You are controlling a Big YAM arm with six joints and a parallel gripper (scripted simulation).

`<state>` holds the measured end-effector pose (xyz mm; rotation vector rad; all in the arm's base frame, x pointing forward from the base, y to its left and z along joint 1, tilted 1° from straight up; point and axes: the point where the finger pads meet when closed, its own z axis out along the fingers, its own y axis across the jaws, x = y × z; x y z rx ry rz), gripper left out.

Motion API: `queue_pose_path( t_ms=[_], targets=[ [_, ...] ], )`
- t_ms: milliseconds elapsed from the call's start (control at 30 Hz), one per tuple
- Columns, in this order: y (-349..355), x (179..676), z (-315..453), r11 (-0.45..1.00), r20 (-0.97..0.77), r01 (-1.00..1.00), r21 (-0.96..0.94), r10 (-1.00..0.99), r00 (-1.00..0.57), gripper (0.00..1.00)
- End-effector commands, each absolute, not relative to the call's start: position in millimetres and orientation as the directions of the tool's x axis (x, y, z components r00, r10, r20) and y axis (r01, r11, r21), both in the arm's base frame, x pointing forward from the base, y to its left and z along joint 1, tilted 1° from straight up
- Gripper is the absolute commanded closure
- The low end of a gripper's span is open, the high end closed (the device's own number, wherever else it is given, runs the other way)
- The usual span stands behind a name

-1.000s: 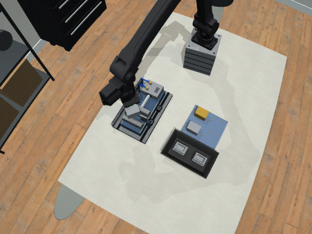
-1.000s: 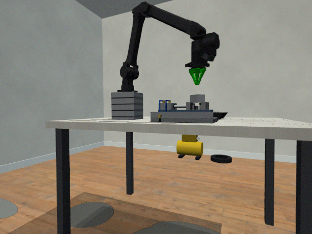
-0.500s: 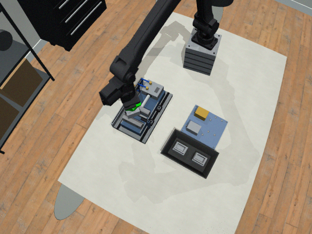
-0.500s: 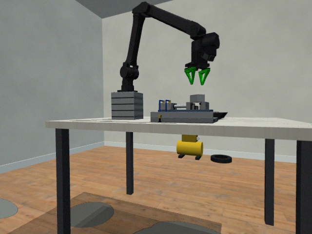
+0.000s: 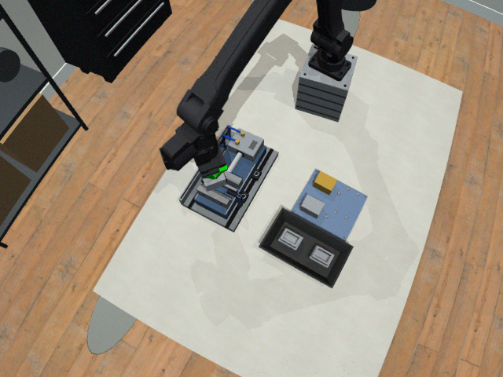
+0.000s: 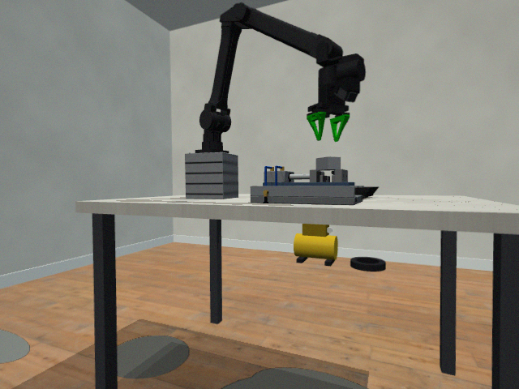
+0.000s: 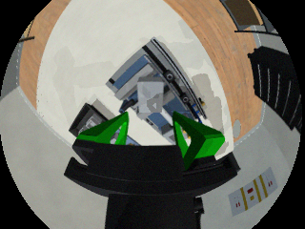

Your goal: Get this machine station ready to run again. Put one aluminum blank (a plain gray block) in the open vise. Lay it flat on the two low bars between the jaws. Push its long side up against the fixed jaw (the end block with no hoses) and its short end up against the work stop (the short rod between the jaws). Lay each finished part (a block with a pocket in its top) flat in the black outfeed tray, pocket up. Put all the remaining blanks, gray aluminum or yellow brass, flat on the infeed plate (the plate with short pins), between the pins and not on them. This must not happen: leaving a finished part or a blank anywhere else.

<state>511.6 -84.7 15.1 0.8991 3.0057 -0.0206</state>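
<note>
My gripper (image 5: 214,172) is open and empty, hanging well above the vise (image 5: 229,178); it also shows in the side view (image 6: 328,130) and the wrist view (image 7: 152,134). A gray aluminum blank (image 5: 219,181) rests on top of the vise's jaws, below the fingers. It looks turned askew and rises above the jaws in the side view (image 6: 328,164). It also shows in the wrist view (image 7: 152,95). The fixed jaw (image 5: 211,199) is at the near end. The hosed end (image 5: 244,142) is at the far end.
The infeed plate (image 5: 331,203) holds a yellow brass blank (image 5: 324,181) and a gray blank (image 5: 312,205). The black outfeed tray (image 5: 306,251) holds two pocketed parts (image 5: 291,238) (image 5: 321,256), pocket up. The arm's base block (image 5: 324,87) stands at the back.
</note>
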Motion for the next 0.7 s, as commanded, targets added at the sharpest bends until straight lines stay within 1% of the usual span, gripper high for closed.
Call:
queue_pose_path(
  t_ms=[0, 667],
  targets=[
    [-85.7, 508.5, 4.4, 0.827, 0.004, 0.562, -0.021, 0.563, -0.827, 0.36],
    [-86.2, 509.5, -1.5, 0.826, 0.001, 0.563, -0.018, 0.563, -0.826, 0.36]
  ],
)
